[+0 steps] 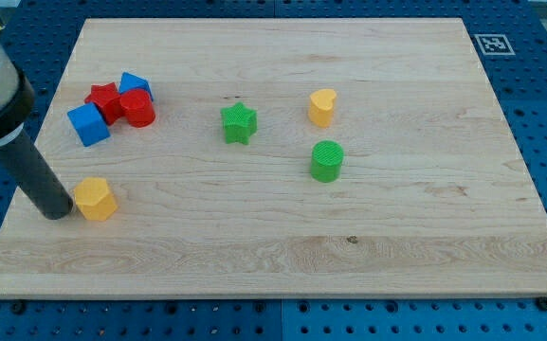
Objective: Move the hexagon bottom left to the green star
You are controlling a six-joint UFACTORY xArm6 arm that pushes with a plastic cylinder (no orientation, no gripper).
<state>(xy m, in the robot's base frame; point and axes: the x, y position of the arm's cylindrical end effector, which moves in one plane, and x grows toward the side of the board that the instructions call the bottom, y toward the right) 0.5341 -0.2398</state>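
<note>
resting at the wooden board's (282, 256) left edge, my tip (58, 214) touches the yellow hexagon (95, 199) on its left side; no jaws exist on this rod. task barely begun: hexagon sits well apart from the green star (239, 123), to the tip's upper right. arm's upper part is cut off.

A green cylinder (327, 160), a yellow heart (322, 107) and clustered red (137, 108) and blue blocks (88, 124) are seen on the wooden board (396, 237).
</note>
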